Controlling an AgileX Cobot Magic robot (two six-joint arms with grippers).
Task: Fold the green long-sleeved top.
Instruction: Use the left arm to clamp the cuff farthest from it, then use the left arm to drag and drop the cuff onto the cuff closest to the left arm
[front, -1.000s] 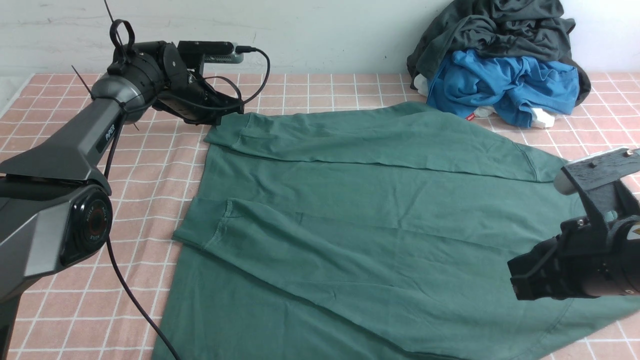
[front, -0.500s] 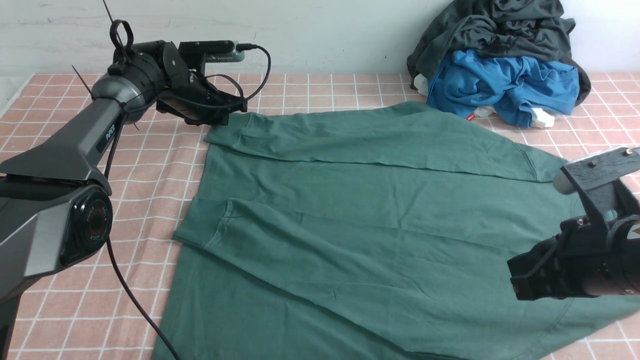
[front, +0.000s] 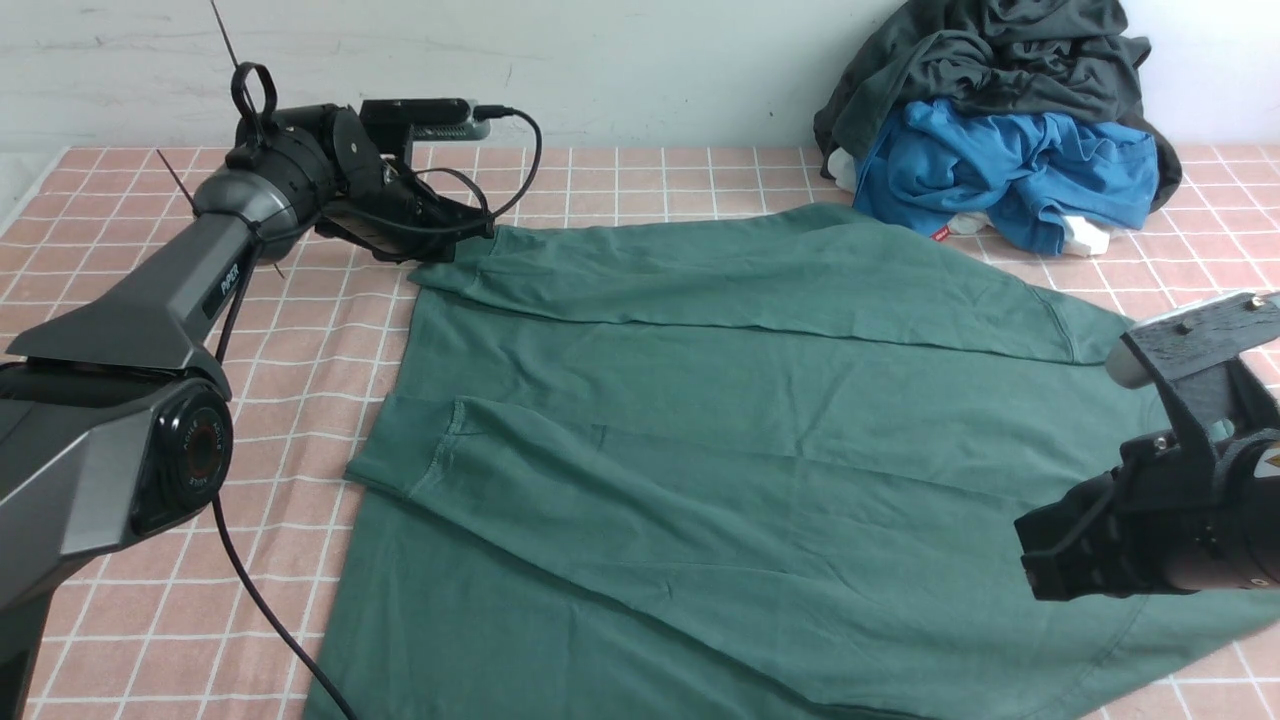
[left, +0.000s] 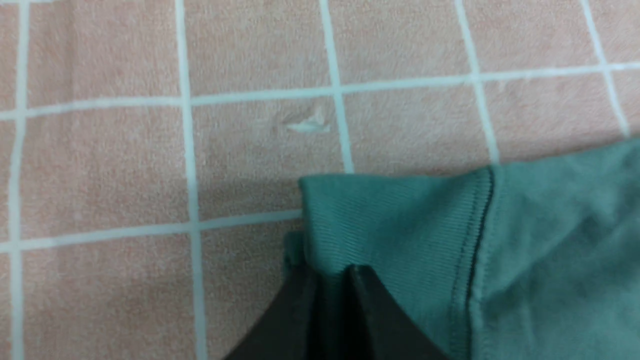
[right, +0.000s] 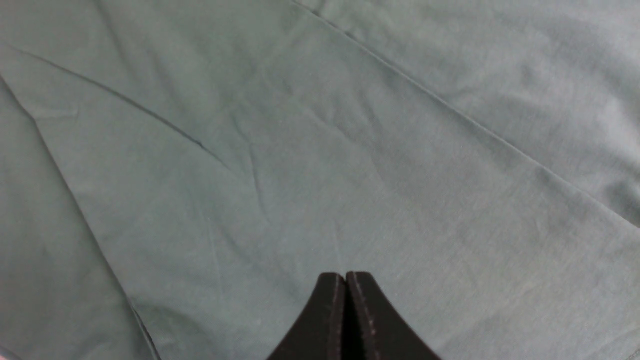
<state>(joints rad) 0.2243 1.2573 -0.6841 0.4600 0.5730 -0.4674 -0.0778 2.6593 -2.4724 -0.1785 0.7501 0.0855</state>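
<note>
The green long-sleeved top (front: 720, 430) lies spread flat on the pink checked cloth, both sleeves folded across its body. At its far left corner my left gripper (front: 455, 240) is down at the upper sleeve's end. In the left wrist view the ribbed cuff (left: 390, 220) runs in between the two dark fingers, so my left gripper (left: 332, 272) is shut on it. My right gripper (front: 1045, 570) hovers over the top's right side. Seen from the right wrist, my right gripper (right: 345, 274) is shut and empty above plain green fabric (right: 300, 150).
A heap of clothes sits at the back right against the wall: a dark grey garment (front: 990, 60) over a bright blue one (front: 1010, 170). The pink checked cloth (front: 300, 330) shows bare left of the top. A black cable (front: 260, 600) hangs from the left arm.
My left gripper opened and then closed again on the sleeve cuff, and sank slightly towards the cloth. The right arm and the top have not moved.
</note>
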